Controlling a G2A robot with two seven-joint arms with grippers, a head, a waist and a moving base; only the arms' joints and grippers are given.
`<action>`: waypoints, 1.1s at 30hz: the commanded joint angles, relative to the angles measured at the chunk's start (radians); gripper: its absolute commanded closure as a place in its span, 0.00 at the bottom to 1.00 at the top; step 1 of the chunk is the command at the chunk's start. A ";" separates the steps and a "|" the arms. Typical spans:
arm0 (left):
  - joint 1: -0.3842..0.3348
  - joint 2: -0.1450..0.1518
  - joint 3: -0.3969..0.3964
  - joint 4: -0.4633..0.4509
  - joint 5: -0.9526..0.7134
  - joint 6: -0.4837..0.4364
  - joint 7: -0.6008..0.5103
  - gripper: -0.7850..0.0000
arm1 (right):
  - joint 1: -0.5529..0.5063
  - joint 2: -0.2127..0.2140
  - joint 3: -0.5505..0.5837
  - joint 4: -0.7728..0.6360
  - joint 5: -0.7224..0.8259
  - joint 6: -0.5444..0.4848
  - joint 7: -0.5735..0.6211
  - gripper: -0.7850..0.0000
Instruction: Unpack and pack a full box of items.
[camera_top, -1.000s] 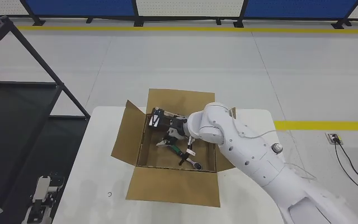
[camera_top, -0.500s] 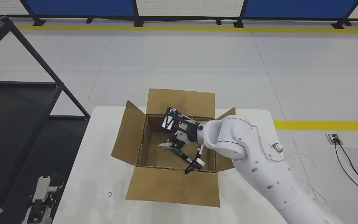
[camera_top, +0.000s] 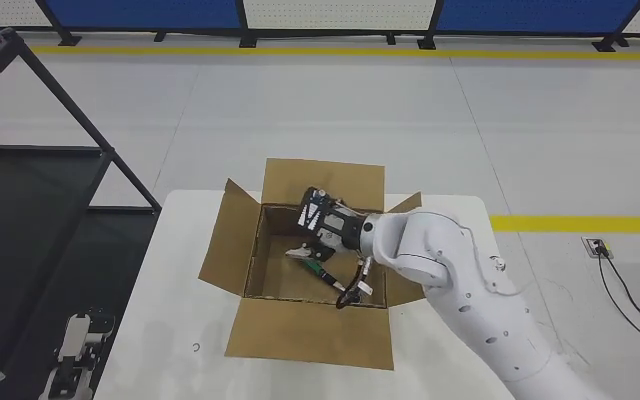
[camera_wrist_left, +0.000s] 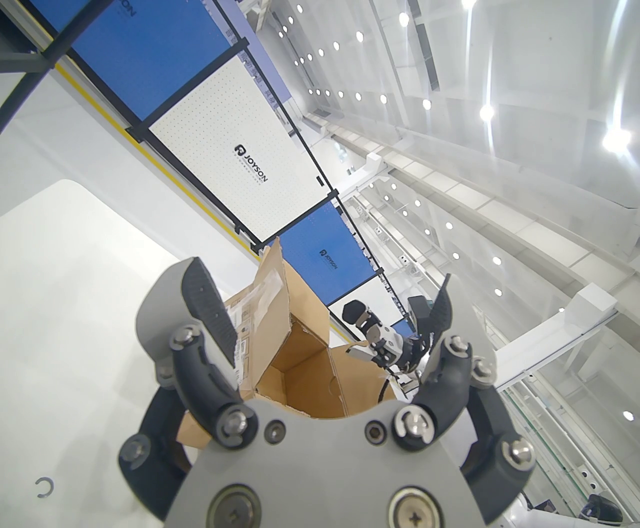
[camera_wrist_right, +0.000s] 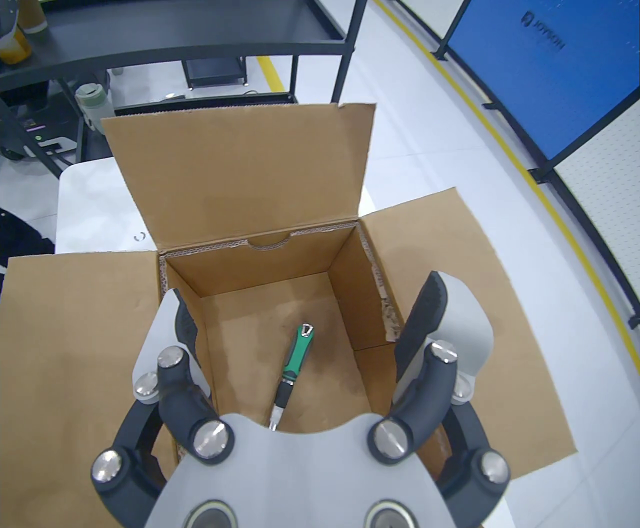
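Right arm (camera_top: 430, 255): since a second ago it has slid sideways over the box mouth, from near one side wall toward the middle. The tool below lies much where it did.
Right fingers (camera_wrist_right: 417, 320): spread wide with nothing between them. They hang above the box mouth and point nearly level, toward the left of the box.
Left fingers (camera_wrist_left: 207, 305): also wide and empty, off beside the box and aimed upward, away from the work.
Green-handled tool (camera_wrist_right: 295, 357): lies flat on the box floor, apart from the walls. Its metal working end is hidden under the wrist. Its length runs crosswise to the right fingers' gap.
Step in hand: either the unpacking pick of this lone item or withdrawing after dropping it in. The fingers over it were already open a second ago, with the tool lying in the box, which could equally mean either, and I cannot tell which.
Next move: if it is a pick, it calls for a straight descent between the walls, and the fingers should then close across the green grip, not the thin neck. If the tool was just dropped in, it calls for a rise clear of the walls, with the fingers staying open, off the green grip.
Box (camera_wrist_right: 260, 260): cardboard, upright on the bench, with all four flaps folded outward. It holds the tool alone as far as can be seen, and the floor under the wrist is hidden.
Bench (camera_top: 160, 300): white. It carries the box and a small open ring (camera_top: 195, 347), which lies apart from the near flap.
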 joint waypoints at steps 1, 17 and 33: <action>0.000 0.000 0.000 0.000 0.000 0.000 0.000 0.00 | -0.040 0.019 0.059 -0.059 -0.049 -0.008 0.007 0.00; 0.000 0.000 0.000 0.000 0.000 0.000 0.000 0.00 | -0.533 0.135 0.666 -0.499 -0.163 0.029 0.097 0.00; 0.000 0.000 0.000 0.000 0.000 0.000 0.000 0.00 | -0.580 0.177 0.781 -0.359 -0.178 -0.091 0.274 0.00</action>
